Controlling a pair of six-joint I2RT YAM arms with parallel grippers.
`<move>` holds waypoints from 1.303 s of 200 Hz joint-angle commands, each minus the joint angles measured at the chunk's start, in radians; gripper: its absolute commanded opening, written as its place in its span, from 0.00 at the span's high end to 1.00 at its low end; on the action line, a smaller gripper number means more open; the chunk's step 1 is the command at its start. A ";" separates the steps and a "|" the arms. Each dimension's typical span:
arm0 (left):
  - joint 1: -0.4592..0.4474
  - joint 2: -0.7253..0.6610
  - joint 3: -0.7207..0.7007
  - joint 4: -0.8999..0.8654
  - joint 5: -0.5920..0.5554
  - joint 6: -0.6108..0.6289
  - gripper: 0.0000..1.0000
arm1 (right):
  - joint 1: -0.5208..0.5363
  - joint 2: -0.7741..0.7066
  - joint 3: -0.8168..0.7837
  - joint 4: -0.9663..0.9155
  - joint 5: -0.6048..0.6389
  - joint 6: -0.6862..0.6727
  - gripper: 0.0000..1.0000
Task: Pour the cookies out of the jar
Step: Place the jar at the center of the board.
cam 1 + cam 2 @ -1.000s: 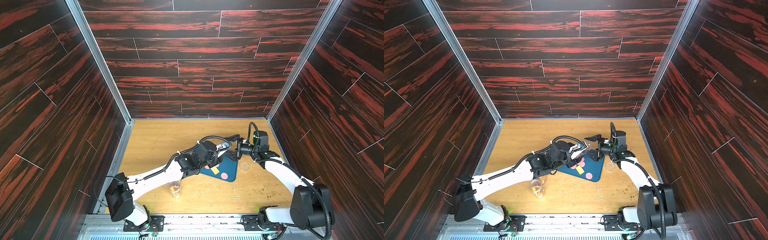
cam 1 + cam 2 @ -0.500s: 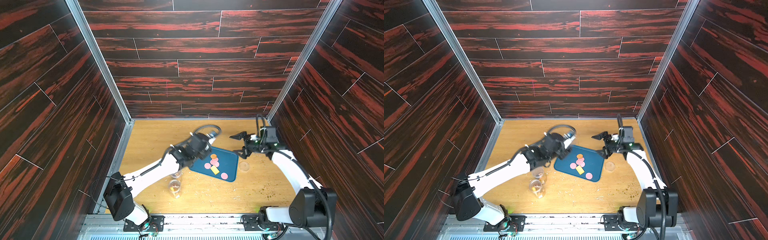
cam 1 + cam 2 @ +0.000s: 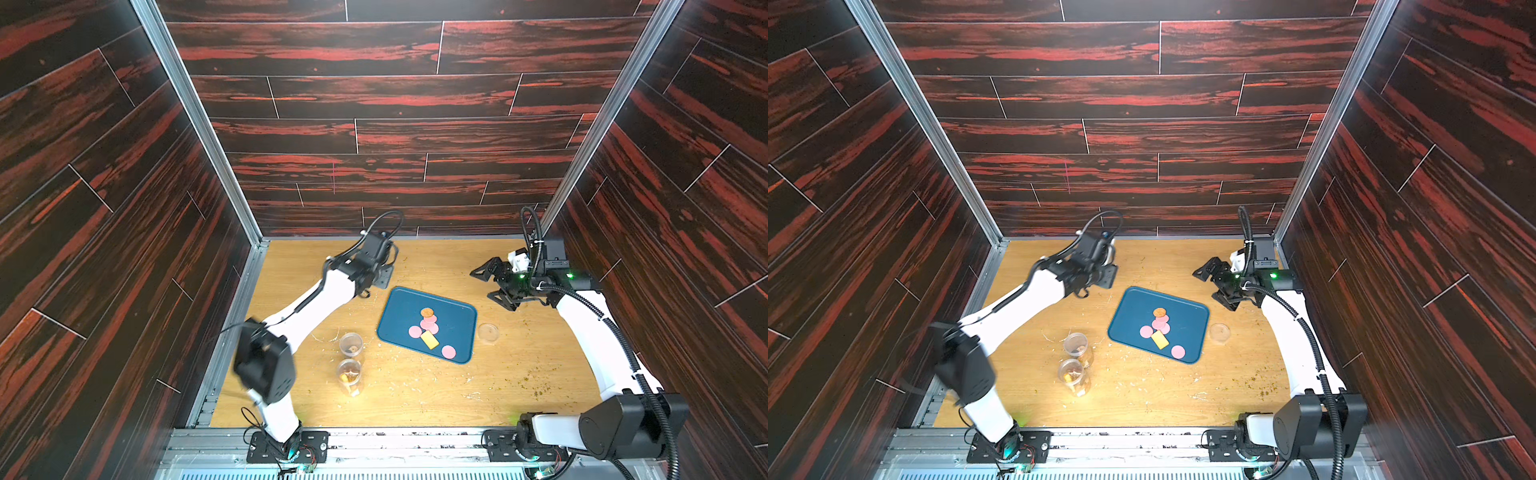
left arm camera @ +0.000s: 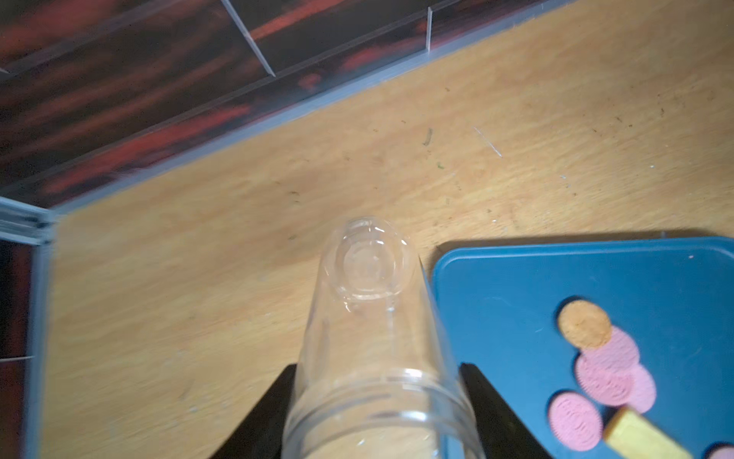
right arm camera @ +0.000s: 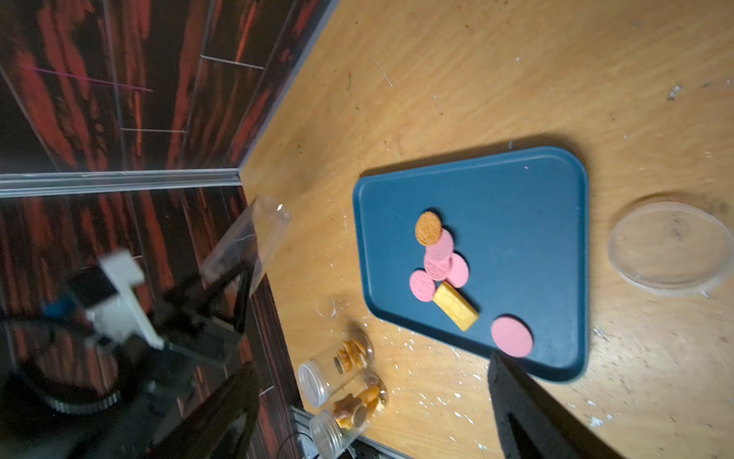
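Left wrist view: left gripper (image 4: pixel 377 401) clamps the empty jar (image 4: pixel 369 318) at its ridged neck beside the blue tray (image 4: pixel 496 286) holding the cookies (image 4: pixel 607 369); right gripper (image 3: pixel 484 284) gapes empty; jar looks light, slick, thin-walled, so squeeze gently.

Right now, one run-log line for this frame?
left gripper: holding empty jar | cookies: on tray | right gripper: open, empty | lid: on table beside tray

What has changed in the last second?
Both arms pulled back from the tray: the left gripper swung away to the left, still clamped on the empty jar; the open right gripper withdrew to the right. The cookies, lid and the two standing jars stayed put.
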 commanded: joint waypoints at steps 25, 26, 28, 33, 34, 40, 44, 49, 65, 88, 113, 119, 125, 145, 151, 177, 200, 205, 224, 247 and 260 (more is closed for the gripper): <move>-0.009 0.262 0.349 -0.141 0.220 -0.102 0.46 | 0.001 -0.013 0.066 -0.101 0.045 -0.068 0.07; -0.009 0.269 0.354 -0.141 0.222 -0.105 0.46 | 0.001 -0.013 0.068 -0.103 0.045 -0.068 0.07; -0.010 0.279 0.368 -0.142 0.228 -0.111 0.46 | 0.001 -0.014 0.072 -0.107 0.068 -0.070 0.07; -0.015 0.306 0.403 -0.145 0.242 -0.124 0.46 | 0.001 -0.019 0.081 -0.114 0.087 -0.076 0.07; -0.016 0.311 0.409 -0.145 0.245 -0.126 0.46 | 0.002 -0.019 0.082 -0.116 0.089 -0.076 0.07; -0.023 0.340 0.447 -0.149 0.252 -0.134 0.46 | 0.002 -0.026 0.090 -0.122 0.101 -0.080 0.07; -0.030 0.359 0.470 -0.151 0.253 -0.136 0.46 | 0.001 -0.032 0.094 -0.126 0.108 -0.083 0.07; -0.038 0.382 0.506 -0.157 0.257 -0.138 0.46 | 0.000 -0.037 0.100 -0.131 0.117 -0.087 0.07; -0.055 0.447 0.590 -0.168 0.268 -0.154 0.45 | 0.000 -0.043 0.114 -0.153 0.127 -0.096 0.07; -0.074 0.503 0.648 -0.170 0.275 -0.175 0.45 | 0.000 -0.047 0.106 -0.167 0.116 -0.096 0.07; -0.092 0.534 0.678 -0.175 0.271 -0.180 0.44 | 0.000 -0.045 0.090 -0.163 0.109 -0.098 0.07; -0.094 0.536 0.680 -0.176 0.266 -0.180 0.44 | 0.000 -0.042 0.088 -0.161 0.104 -0.100 0.07; -0.095 0.539 0.684 -0.183 0.259 -0.177 0.44 | 0.000 -0.038 0.086 -0.159 0.098 -0.101 0.07; -0.099 0.542 0.707 -0.225 0.221 -0.155 0.44 | -0.001 -0.027 0.085 -0.149 0.080 -0.101 0.07; -0.099 0.542 0.712 -0.236 0.208 -0.150 0.43 | 0.000 -0.022 0.084 -0.147 0.076 -0.102 0.07; -0.104 0.565 0.750 -0.294 0.177 -0.131 0.43 | -0.001 -0.015 0.077 -0.137 0.060 -0.102 0.07; -0.114 0.595 0.782 -0.327 0.153 -0.118 0.43 | -0.001 -0.018 0.074 -0.138 0.060 -0.106 0.07; -0.117 0.601 0.786 -0.327 0.147 -0.117 0.42 | 0.000 -0.020 0.073 -0.140 0.060 -0.107 0.07; -0.125 0.626 0.811 -0.339 0.122 -0.107 0.42 | 0.000 -0.031 0.063 -0.140 0.027 -0.107 0.07; -0.129 0.649 0.838 -0.336 0.100 -0.101 0.42 | 0.000 -0.044 0.045 -0.140 0.017 -0.101 0.07; -0.129 0.659 0.841 -0.333 0.089 -0.094 0.42 | -0.001 -0.047 0.036 -0.138 0.014 -0.100 0.07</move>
